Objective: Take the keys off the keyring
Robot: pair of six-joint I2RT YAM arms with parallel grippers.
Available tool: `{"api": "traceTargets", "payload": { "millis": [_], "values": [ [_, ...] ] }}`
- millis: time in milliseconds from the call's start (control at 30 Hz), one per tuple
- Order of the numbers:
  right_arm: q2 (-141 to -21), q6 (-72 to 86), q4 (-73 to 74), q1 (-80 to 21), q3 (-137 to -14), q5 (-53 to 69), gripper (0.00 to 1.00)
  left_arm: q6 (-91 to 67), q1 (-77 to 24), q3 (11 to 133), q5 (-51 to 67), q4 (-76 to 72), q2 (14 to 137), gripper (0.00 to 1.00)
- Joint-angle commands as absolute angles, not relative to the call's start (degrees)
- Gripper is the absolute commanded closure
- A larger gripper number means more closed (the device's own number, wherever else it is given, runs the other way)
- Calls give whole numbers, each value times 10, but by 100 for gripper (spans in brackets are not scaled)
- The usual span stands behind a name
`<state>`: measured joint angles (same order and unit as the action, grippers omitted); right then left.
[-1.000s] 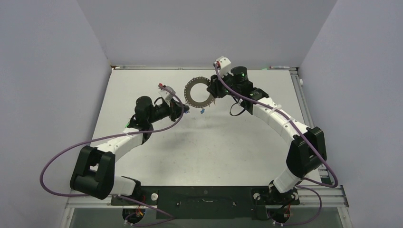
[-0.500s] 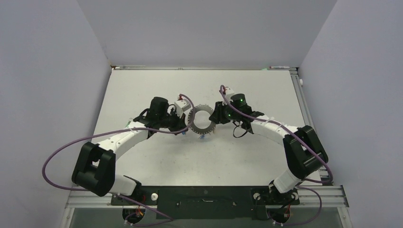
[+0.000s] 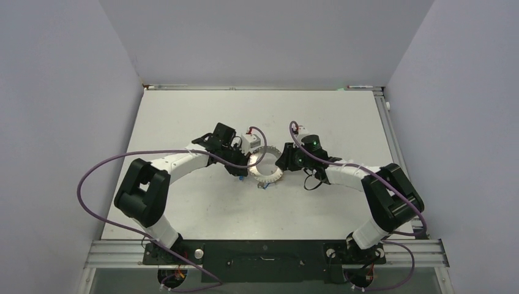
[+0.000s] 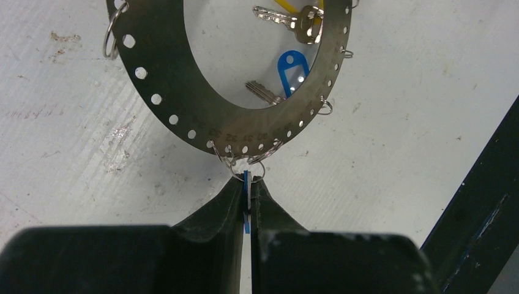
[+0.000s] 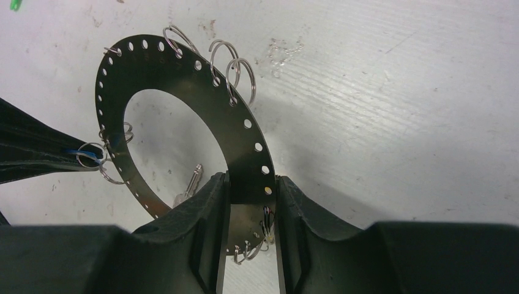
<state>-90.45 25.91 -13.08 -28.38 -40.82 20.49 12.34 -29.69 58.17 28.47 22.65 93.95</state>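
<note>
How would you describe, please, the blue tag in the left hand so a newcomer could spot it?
On the table, the right hand grips a flat perforated keyring. From its edge nearest the left hand, wire loops lead to the blue tag. It alone is pinched edge-on in that hand; the other blue tag shows flat-on through the ring's opening.

Flat keyring held on edge
The silver-grey keyring [image 4: 165, 61], punched with holes along its outer rim, stands tilted; two silver keys [image 4: 278, 16] and a blue tag [image 4: 291, 68] show through its opening.
</note>
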Motion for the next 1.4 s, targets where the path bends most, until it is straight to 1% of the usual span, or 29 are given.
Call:
{"api": "traceTargets", "payload": {
  "millis": [0,67,100,200,233,300,333,400,467,533,633,800,867,1033,1100,1167,1233,1267,1367],
  "values": [
    [-893,266,-133,-272,-398,181,87,126,-296,621,279,231,960,100],
    [-895,265,-131,-266,-398,195,76,130,-299,623,277,236,968,100],
    [-893,264,-131,-262,-397,201,73,130,-300,623,273,239,971,100],
    [-886,257,-138,-248,-392,223,56,133,-300,634,271,256,986,100],
    [-882,253,-138,-243,-391,229,52,133,-301,639,273,262,993,100],
    [-871,237,-137,-231,-388,246,43,132,-300,652,286,277,1009,100],
    [-865,227,-137,-223,-387,259,37,132,-301,658,290,284,1018,100],
    [-851,193,-135,-211,-390,288,28,134,-300,677,296,301,1037,100],
    [-827,154,-116,-197,-402,308,24,139,-299,692,298,320,1052,100],
    [-816,94,-33,-183,-452,320,21,140,-298,707,300,341,1065,100],
    [-797,-19,89,-166,-517,293,17,147,-297,738,311,394,1074,100],
    [-738,-149,129,-128,-546,274,1,158,-285,780,323,481,1086,100],
    [-716,-176,92,-127,-525,273,10,171,-285,791,319,496,1088,100],
    [-718,-158,-23,-129,-491,299,10,228,-278,838,340,546,1106,100],
    [-741,-186,-15,-124,-499,346,10,244,-277,845,326,557,1115,100],
    [-772,-288,73,-123,-530,407,10,254,-271,848,322,563,1125,100],
    [-782,-314,131,-132,-538,404,10,263,-255,856,328,572,1144,100],
    [-788,-340,185,-134,-550,403,10,266,-246,861,338,578,1155,100],
    [-838,-460,419,-130,-625,424,10,285,-230,893,371,612,1197,100]
  ]
}}
